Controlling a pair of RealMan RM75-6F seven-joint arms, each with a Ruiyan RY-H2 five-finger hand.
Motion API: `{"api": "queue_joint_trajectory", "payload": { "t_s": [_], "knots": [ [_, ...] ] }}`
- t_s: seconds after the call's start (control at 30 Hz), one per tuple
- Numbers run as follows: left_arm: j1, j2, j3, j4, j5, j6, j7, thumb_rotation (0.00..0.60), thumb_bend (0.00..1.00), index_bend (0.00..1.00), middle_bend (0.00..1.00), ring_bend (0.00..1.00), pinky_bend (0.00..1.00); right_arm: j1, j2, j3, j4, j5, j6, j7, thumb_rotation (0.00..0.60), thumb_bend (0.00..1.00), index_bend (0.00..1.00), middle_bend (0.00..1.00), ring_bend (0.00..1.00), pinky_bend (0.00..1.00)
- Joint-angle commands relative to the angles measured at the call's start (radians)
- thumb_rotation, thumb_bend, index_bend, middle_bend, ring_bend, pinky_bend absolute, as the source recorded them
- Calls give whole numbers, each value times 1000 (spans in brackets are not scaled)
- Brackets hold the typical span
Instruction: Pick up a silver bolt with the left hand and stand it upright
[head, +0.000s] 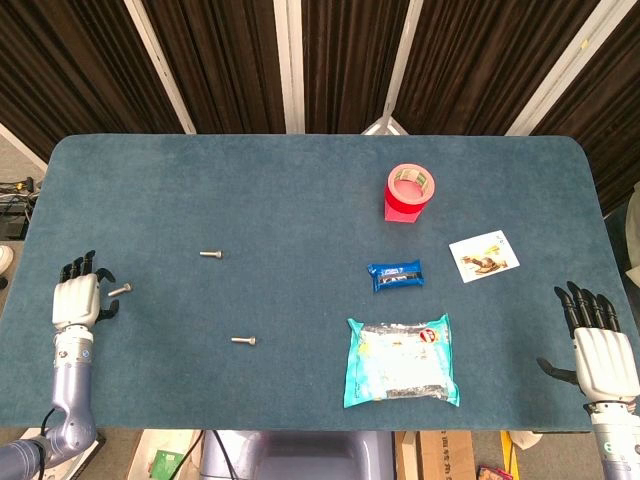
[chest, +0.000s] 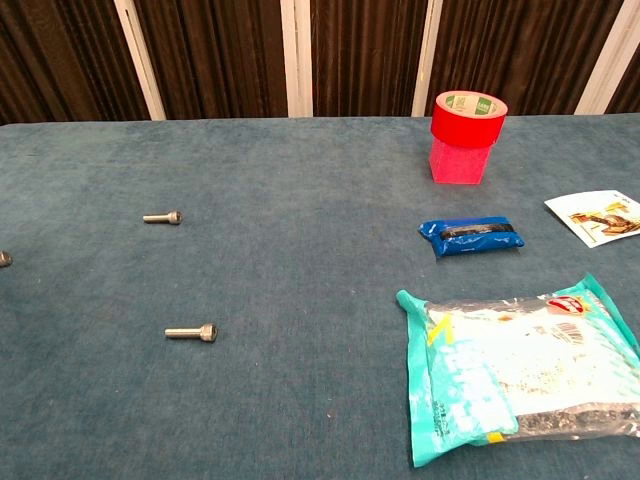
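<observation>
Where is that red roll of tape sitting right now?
In the head view the red tape roll sits right of centre toward the table's far edge, on a pink block, with the blue packet nearest in front of it.

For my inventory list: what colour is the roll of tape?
Red; the roll of tape shows best in the chest view.

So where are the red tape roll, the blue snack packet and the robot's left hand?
Red tape roll (head: 410, 190): head view, top rim.
Blue snack packet (head: 395, 275): head view, wrapper middle.
Left hand (head: 76, 299): head view, back of hand.
</observation>
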Motion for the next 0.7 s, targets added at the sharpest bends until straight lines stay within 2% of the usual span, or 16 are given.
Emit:
{"api": "queue_joint_trajectory", "payload": {
  "t_s": [0.03,0.7],
  "knots": [
    [-5,-9,4,14,-4,-2,8,600,470,412,0,0,0,1,-2,0,1,2,-2,-3,600,4,72,3,0,0],
    [-13,-53,20,98,15,1,3,600,518,461,0,0,0,11,-28,8,22,40,-27,-26,600,4,72,3,0,0]
  ]
}}
